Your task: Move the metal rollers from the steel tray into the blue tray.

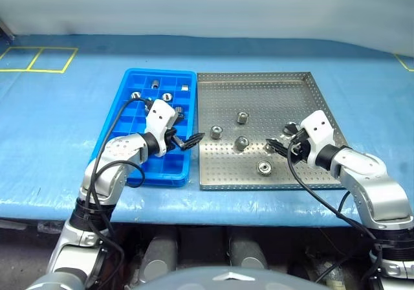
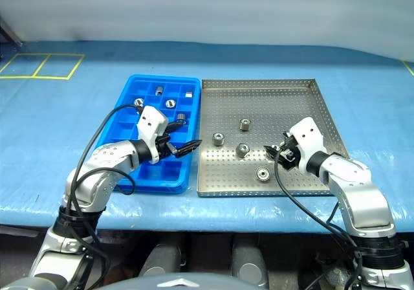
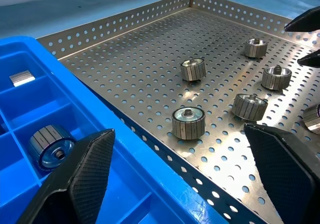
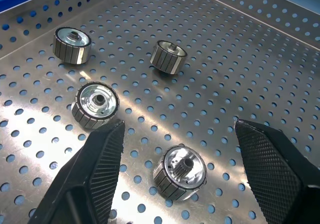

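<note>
Several metal rollers (image 1: 242, 117) lie loose on the steel tray (image 1: 304, 89), which sits just right of the blue tray (image 1: 129, 102). More rollers (image 1: 167, 97) rest in the blue tray's far compartments. My left gripper (image 1: 194, 139) hangs open over the seam between the two trays, holding nothing; in the left wrist view one roller (image 3: 188, 123) lies just past the steel rim ahead of it. My right gripper (image 1: 279, 146) is open low over the steel tray's right half. In the right wrist view a roller (image 4: 180, 172) lies between its fingers (image 4: 95, 174), untouched.
A small flat metal block (image 1: 184, 87) sits in a far compartment of the blue tray. Both trays rest on a blue table cover (image 1: 52, 134), with yellow tape lines (image 1: 39, 58) at the far left. The steel tray's raised rim (image 3: 120, 21) runs around the rollers.
</note>
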`<act>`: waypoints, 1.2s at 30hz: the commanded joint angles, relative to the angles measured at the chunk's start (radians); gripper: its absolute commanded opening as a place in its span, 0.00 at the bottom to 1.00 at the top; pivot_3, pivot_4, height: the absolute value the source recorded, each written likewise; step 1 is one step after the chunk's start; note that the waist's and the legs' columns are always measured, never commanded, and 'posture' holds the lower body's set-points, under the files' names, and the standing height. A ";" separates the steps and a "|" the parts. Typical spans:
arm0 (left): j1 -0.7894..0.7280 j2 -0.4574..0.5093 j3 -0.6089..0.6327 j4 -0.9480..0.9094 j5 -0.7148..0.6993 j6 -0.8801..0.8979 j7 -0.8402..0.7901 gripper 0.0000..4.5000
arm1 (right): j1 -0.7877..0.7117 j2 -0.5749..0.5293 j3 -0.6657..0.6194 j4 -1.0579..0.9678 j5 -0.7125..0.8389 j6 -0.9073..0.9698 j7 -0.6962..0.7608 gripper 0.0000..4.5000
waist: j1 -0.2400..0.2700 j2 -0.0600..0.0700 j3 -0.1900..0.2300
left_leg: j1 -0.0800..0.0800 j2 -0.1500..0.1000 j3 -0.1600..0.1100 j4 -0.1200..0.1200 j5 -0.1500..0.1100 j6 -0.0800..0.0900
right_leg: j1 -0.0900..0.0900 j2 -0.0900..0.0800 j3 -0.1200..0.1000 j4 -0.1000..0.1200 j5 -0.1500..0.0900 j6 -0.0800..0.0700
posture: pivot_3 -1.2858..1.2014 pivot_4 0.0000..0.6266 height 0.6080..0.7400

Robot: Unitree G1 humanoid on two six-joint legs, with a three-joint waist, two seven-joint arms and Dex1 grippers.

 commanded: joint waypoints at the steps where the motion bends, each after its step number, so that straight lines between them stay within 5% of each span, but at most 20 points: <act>1: -0.008 0.003 0.023 -0.039 -0.015 0.000 0.002 1.00 | -0.006 -0.006 -0.017 -0.029 0.008 -0.002 -0.003 0.82 | 0.000 0.000 0.000 | 0.000 0.000 0.000 0.000 0.000 0.000 | 0.000 0.000 0.000 0.000 0.000 0.000 | 0.51 0.24 1.00; 25: -0.029 0.008 -0.010 -0.046 -0.006 0.015 -0.007 1.00 | -0.001 0.041 -0.002 -0.055 -0.006 -0.032 -0.066 0.82 | 0.001 0.000 0.000 | 0.000 0.000 0.000 0.000 0.000 0.000 | 0.000 0.000 0.000 0.000 0.000 0.000 | 0.52 0.24 1.00; 36: -0.279 -0.069 -0.230 0.237 0.154 0.020 0.008 1.00 | 0.063 0.097 -0.006 -0.189 -0.033 -0.046 -0.148 0.82 | -0.002 0.000 0.000 | 0.000 0.000 0.000 0.000 0.000 0.000 | 0.000 0.001 0.000 0.000 0.000 0.000 | 0.48 0.24 1.00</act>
